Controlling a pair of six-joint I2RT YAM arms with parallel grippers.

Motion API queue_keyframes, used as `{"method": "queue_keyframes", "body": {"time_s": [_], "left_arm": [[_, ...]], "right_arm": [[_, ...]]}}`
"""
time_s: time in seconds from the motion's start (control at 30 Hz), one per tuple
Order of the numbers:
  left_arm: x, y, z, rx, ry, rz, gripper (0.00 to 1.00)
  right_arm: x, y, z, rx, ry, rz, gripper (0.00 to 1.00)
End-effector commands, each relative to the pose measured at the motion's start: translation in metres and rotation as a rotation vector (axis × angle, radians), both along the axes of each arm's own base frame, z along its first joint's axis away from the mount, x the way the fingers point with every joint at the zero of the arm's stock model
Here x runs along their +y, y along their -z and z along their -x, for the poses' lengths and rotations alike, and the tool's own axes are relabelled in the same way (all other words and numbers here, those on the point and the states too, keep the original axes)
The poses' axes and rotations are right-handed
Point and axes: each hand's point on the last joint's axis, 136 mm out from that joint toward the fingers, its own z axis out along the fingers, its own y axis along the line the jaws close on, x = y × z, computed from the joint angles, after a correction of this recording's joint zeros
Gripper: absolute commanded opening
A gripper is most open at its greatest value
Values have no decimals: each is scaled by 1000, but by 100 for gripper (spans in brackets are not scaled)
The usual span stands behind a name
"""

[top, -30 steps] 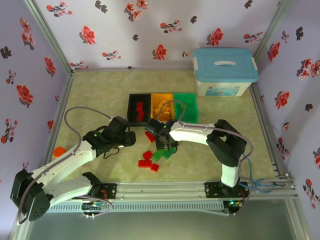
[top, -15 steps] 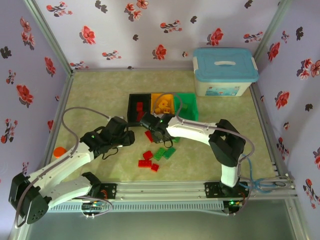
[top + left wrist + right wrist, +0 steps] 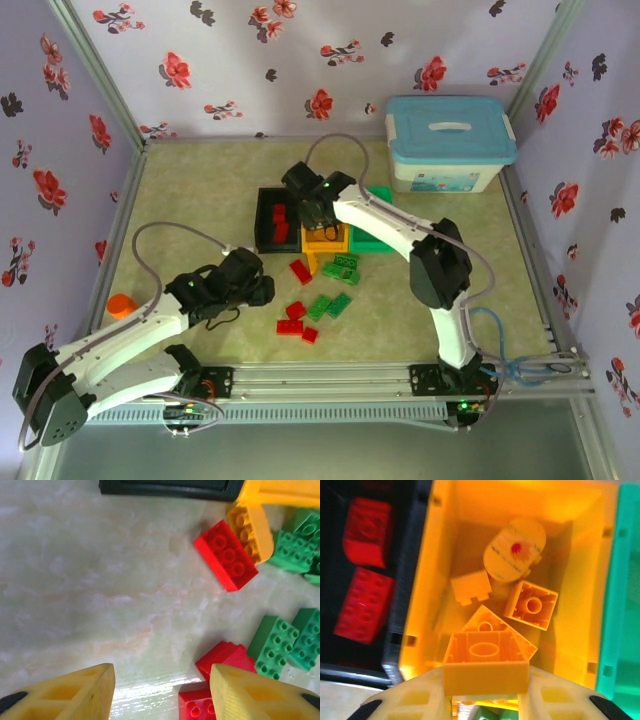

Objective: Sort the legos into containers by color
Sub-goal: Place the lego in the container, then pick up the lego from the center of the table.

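Note:
My right gripper [image 3: 486,692] is shut on a yellow-orange lego [image 3: 486,669], studs down, held above the yellow-orange bin [image 3: 445,535], which holds several yellow pieces. Two red legos [image 3: 364,605] lie in the black bin [image 3: 262,230]; the green bin [image 3: 378,240] stands on the right of the row. From above, the right gripper [image 3: 318,213] hangs over the bins. My left gripper [image 3: 162,692] is open and low over the table, its right finger [image 3: 250,692] beside red legos [image 3: 225,657]. Loose red [image 3: 226,555], yellow [image 3: 250,532] and green legos [image 3: 272,647] lie ahead of it.
A white box with a light-blue lid [image 3: 450,143] stands at the back right. An orange cylinder [image 3: 121,305] sits by the left wall. Loose red legos [image 3: 292,318] and green legos [image 3: 340,268] lie in front of the bins. Floral walls close in the table.
My right gripper closed on a yellow-orange lego at the pile and carried it back over the yellow-orange bin. The left arm shifted slightly toward the near edge, still open.

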Motion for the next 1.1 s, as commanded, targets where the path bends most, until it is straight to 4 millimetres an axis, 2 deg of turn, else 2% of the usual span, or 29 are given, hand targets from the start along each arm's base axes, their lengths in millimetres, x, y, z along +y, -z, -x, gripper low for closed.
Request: {"method": "queue_keyframes", "body": {"time_s": [0.0,0.07,0.1,0.23,0.27,0.47,0.63,0.73,0.9,1.07], "left_arm": [[2,0,0,-14,-35,19,53],[1,1,0,-17,-30,15,53],[0,0,-1,-20,-25,14,53],[-4,-1,-5,-21,-5,-4,54],[-5,-1,-5,-18,-1,-6,54],[-17,3,-9,-17,18,-3,56],[-35,5,-19,-11,61,-14,63],[-52,7,-30,-4,82,-17,69],[-80,18,-52,45,92,-28,69],[-89,40,-72,112,53,-57,67]], "right_arm": [[-10,11,8,50,-29,73,31],[-13,14,7,50,-25,87,33],[-15,13,6,45,-23,91,38],[-17,3,7,21,-20,83,71],[-19,-2,7,9,-18,78,74],[-27,-36,15,-54,-1,4,76],[-38,-60,29,-114,25,-97,75],[-48,-62,39,-129,38,-127,75],[-71,-56,53,-129,70,-115,76],[-94,-56,63,-142,104,-122,75]]}}
